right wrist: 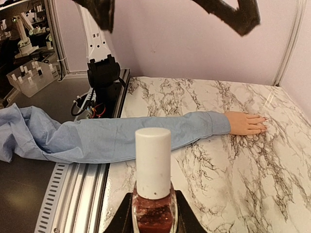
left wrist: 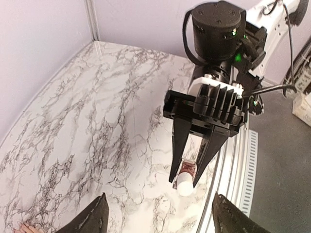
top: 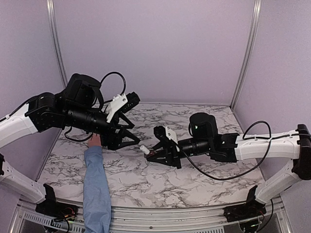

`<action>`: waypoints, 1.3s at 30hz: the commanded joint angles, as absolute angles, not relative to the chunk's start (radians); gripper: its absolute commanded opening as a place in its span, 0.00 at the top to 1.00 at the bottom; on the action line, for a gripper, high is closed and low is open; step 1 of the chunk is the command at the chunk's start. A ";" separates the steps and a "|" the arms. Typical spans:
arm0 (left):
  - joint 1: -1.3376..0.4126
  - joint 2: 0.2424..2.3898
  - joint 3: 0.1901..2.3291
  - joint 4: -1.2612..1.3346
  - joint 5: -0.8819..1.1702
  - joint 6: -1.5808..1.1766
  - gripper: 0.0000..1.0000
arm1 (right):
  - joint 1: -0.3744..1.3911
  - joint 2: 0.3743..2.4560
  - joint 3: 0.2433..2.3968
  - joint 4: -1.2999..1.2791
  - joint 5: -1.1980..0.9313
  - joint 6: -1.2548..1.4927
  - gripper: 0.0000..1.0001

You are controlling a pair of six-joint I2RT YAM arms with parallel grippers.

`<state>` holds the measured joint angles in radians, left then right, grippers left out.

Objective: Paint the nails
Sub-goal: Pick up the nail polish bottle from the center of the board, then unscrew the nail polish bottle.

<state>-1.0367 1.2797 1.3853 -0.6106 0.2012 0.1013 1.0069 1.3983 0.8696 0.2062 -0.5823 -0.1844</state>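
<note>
A light-skinned hand (right wrist: 247, 123) in a light blue sleeve (right wrist: 121, 138) lies flat on the marble table (right wrist: 252, 184). Its nails (right wrist: 264, 119) are barely visible at the fingertips. In the top view the hand (top: 94, 141) is mostly hidden under my left arm. My left gripper (top: 133, 132) is open and empty, hovering just right of the hand; its spread fingertips (left wrist: 92, 218) frame the left wrist view. My right gripper (top: 151, 152) is shut on a dark red nail polish bottle (right wrist: 153, 213) with a white cap (right wrist: 153, 162), also seen in the left wrist view (left wrist: 186, 172), with the cap pointing toward the left gripper.
Purple walls enclose the table at the back and sides. A metal rail (right wrist: 73, 194) runs along the near table edge under the sleeve. The sleeve (top: 96, 184) crosses the front left of the table. A cable (top: 218, 174) hangs under my right arm.
</note>
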 commanded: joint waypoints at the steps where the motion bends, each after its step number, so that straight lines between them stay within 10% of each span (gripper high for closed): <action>1: -1.023 1.166 1.299 -0.418 0.135 0.009 0.21 | 0.992 1.339 0.845 0.351 -0.554 -0.077 1.00; 6: -1.001 1.096 1.226 -0.227 0.034 -0.094 0.02 | 0.968 1.312 0.835 0.423 -0.534 -0.008 1.00; 13: -0.968 1.113 1.216 -0.160 -0.109 -0.197 0.01 | 0.929 1.249 0.797 0.483 -0.522 0.091 1.00; 21: -0.922 1.192 1.226 -0.049 0.320 -0.160 0.01 | 0.913 1.166 0.772 0.453 -0.531 0.102 1.00; 39: -0.922 1.362 1.268 0.216 0.678 -0.158 0.23 | 0.914 1.171 0.803 0.458 -0.653 0.114 1.00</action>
<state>-0.9226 1.3510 1.2186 0.1520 0.5797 -0.1719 0.9176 1.1629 0.7677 0.4320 -0.6205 0.1051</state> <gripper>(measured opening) 0.795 0.209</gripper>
